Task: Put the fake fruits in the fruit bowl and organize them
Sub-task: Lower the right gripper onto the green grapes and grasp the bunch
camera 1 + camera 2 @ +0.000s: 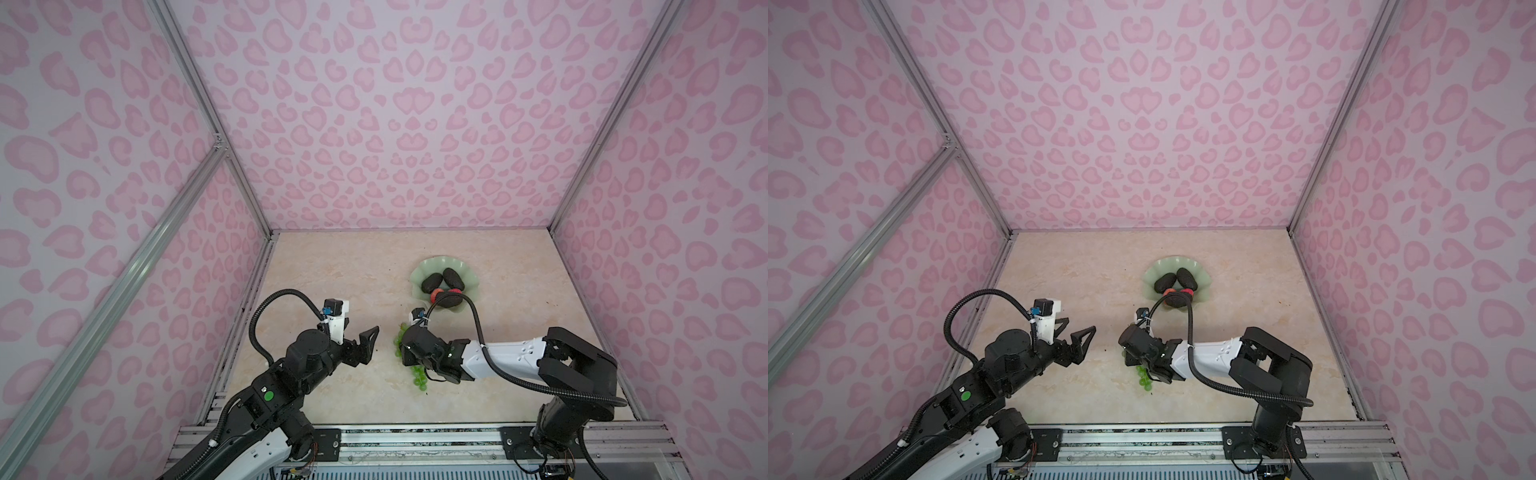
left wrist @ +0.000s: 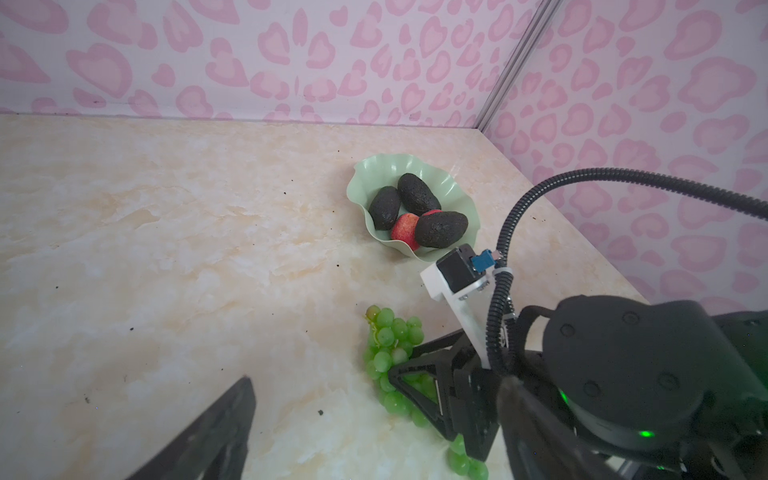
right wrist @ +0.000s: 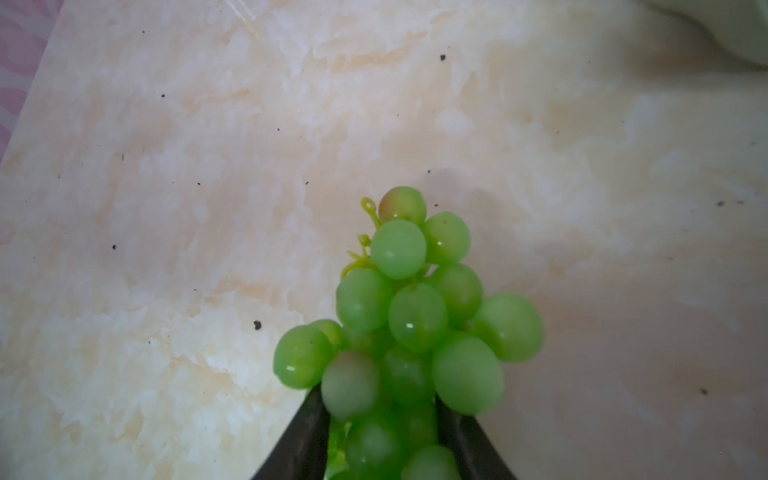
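In both top views the left hand hangs above the left half of the marbled tabletop, its two black fingers spread wide apart with nothing between them, pointing toward the middle of the scene. Just to its right lies the bunch of green grapes, stretched out on the tabletop near the front edge and largely covered from above by the right arm's wrist. The right hand reaches in from the right and bends down over the bunch. In the right wrist view its two dark fingers stand close against either side of the grapes, clamped on the bunch partway along it, and the stem end sticks out beyond the fingertips. In the left wrist view the far end of the bunch rests on the tabletop; whether the middle of it is raised off the surface cannot be told. Farther back and a little to the right sits the pale green fruit bowl with its wavy rim, apart from the grapes. Inside it are three dark avocados and two red apples, packed together and touching. One apple is mostly hidden behind the nearest avocado.
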